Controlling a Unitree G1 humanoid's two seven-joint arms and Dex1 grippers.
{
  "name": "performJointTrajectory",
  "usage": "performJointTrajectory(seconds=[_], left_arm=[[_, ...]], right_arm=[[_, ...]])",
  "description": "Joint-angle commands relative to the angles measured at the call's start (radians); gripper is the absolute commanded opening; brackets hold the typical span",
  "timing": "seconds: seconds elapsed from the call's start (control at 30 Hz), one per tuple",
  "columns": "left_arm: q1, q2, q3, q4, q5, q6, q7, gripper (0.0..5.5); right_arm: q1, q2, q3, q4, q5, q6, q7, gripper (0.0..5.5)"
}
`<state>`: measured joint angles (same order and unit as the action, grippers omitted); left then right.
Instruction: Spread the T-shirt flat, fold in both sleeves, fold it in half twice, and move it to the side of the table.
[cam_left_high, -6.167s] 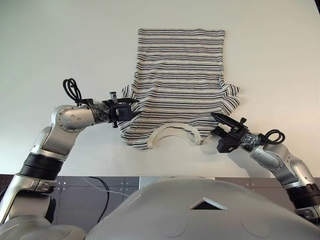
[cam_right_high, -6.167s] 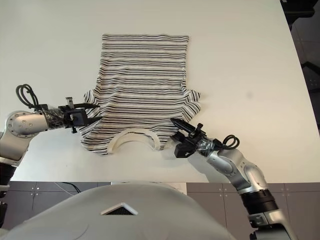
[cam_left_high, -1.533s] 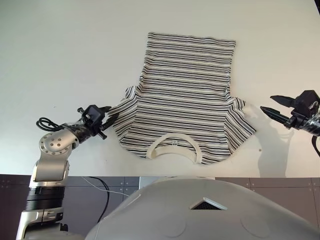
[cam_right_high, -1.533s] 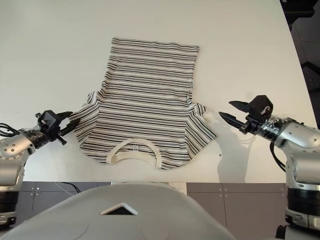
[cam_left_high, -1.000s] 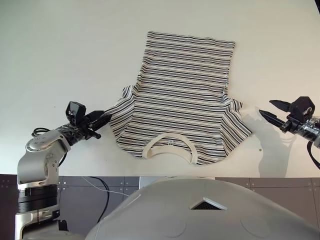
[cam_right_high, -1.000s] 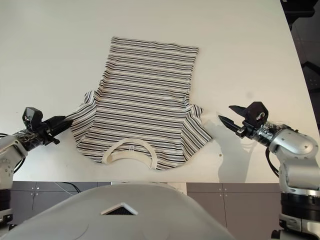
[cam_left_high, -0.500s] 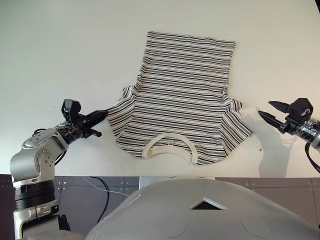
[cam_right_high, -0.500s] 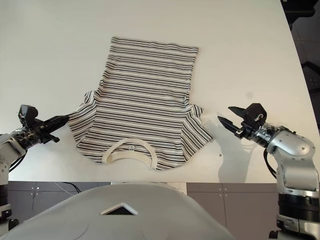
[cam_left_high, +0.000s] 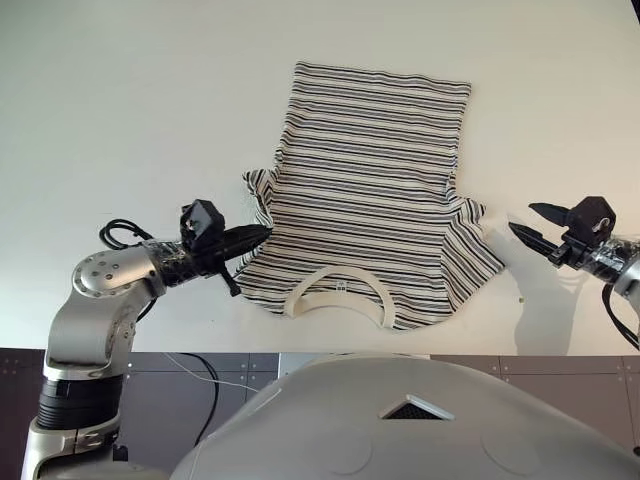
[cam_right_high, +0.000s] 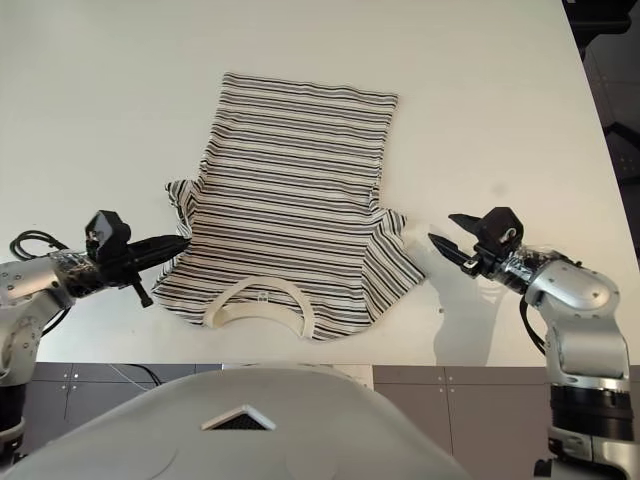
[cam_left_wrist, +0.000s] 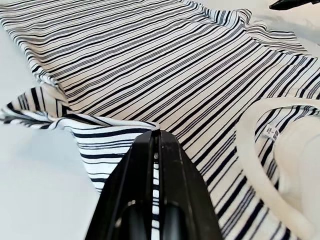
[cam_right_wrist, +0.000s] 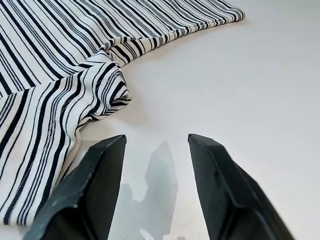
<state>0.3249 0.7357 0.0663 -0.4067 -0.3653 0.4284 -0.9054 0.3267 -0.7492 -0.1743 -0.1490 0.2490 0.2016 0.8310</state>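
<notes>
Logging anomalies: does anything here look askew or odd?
The T-shirt is not flat: its left sleeve is bunched inward at the shut left pincer, and its right sleeve is curled up beside the open right pincer.

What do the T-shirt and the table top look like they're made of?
T-shirt: soft knit fabric, likely cotton jersey, matte; it wrinkles and bunches at the sleeves, with a cream collar. Table: smooth, hard white surface, possibly laminate, with a faint sheen.
</notes>
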Motion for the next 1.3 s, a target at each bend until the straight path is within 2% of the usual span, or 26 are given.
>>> performJointTrajectory(seconds=[0.03,0.33,0.5,0.53,0.63,0.8,0.87,0.97,1.1,1.3], left_arm=[[-0.034,0.024,-0.049,-0.028,0.071,-0.059,0.002,0.13],[-0.026,0.076,-0.195,0.034,0.256,-0.217,-0.026,0.13],[-0.007,0.098,-0.236,0.056,0.322,-0.298,-0.036,0.13],[-0.003,0.098,-0.239,0.065,0.329,-0.312,-0.032,0.31],[-0.023,0.071,-0.223,0.074,0.311,-0.306,-0.012,0.81],[-0.026,0.087,-0.094,-0.076,0.026,-0.157,-0.093,0.81],[-0.053,0.102,-0.042,-0.053,-0.002,-0.141,-0.095,0.81],[-0.05,0.127,-0.027,0.097,0.156,-0.292,-0.044,0.81],[0.078,0.103,-0.055,0.223,0.266,-0.494,-0.026,0.81],[0.118,0.083,-0.099,0.348,0.316,-0.627,-0.019,0.81]], right_arm=[[-0.015,0.011,0.014,-0.011,-0.008,0.006,-0.008,2.29],[-0.02,0.028,0.033,-0.007,-0.013,0.009,-0.028,2.29],[-0.034,0.025,0.034,0.002,-0.015,0.013,-0.025,2.29],[-0.036,0.024,0.034,0.005,-0.016,0.013,-0.024,2.29],[-0.04,0.023,0.032,0.011,-0.016,0.011,-0.022,2.29],[-0.003,0.027,0.029,-0.019,0.001,0.017,-0.01,2.29],[0.057,0.015,0.026,-0.076,0.039,0.032,0.036,2.29],[0.156,-0.013,-0.014,-0.141,0.091,0.058,0.097,2.29],[0.178,0.005,-0.043,-0.201,0.159,0.106,0.104,2.29],[0.159,0.023,0.041,-0.206,0.12,0.096,0.087,2.29]])
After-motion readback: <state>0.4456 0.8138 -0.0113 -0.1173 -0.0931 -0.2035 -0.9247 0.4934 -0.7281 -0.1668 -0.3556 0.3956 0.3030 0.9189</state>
